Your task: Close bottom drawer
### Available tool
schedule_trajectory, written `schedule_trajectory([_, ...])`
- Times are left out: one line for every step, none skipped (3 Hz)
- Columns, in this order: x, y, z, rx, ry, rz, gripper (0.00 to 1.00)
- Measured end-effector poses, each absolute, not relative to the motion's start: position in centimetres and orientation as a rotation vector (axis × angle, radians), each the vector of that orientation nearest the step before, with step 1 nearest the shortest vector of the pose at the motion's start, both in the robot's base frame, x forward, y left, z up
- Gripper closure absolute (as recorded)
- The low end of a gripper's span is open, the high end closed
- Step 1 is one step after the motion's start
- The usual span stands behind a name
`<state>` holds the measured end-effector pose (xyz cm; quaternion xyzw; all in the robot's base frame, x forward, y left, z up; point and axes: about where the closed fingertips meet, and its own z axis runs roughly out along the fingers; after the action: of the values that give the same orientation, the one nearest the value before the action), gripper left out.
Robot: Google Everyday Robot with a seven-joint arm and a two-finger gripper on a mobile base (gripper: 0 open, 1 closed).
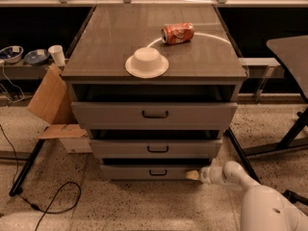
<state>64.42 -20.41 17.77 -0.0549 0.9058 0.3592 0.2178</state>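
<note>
The bottom drawer [144, 172] sits lowest in the grey cabinet, close to the floor, with the narrowest front and a small dark handle at its middle. It stands out a little, leaving a dark slot along its top edge. What lies inside cannot be seen.

The gripper [193, 175] is at the right end of that front, its pale tip touching or just beside the panel. Whether it is open or closed cannot be told, and it has hold of nothing that shows. The white arm [231, 174] runs off to the near right.

The middle drawer [156, 148] and the top drawer [154, 114] also stand slightly out, each wider than the one below. Their interiors are dark.

On the cabinet top [106, 37] a white bowl [147, 61] sits near the front edge, and a red soda can [177, 33] lies on its side farther back.

Bare speckled floor [144, 206] lies open in front. To the left are a cardboard box [50, 100] and a black cable [53, 196]. A dark table [288, 52] stands to the right.
</note>
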Motion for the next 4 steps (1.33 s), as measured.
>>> schedule_trajectory([63.07,-20.79,17.99,-0.134,2.511,0.988,1.0])
schedule_trajectory([62.52,-20.6,17.86,-0.131,2.516,0.993,0.85])
schedule_trajectory([62.52,-20.6,17.86,-0.131,2.516,0.993,0.62])
schedule_trajectory([62.52,-20.59,17.86,-0.131,2.516,0.993,0.39])
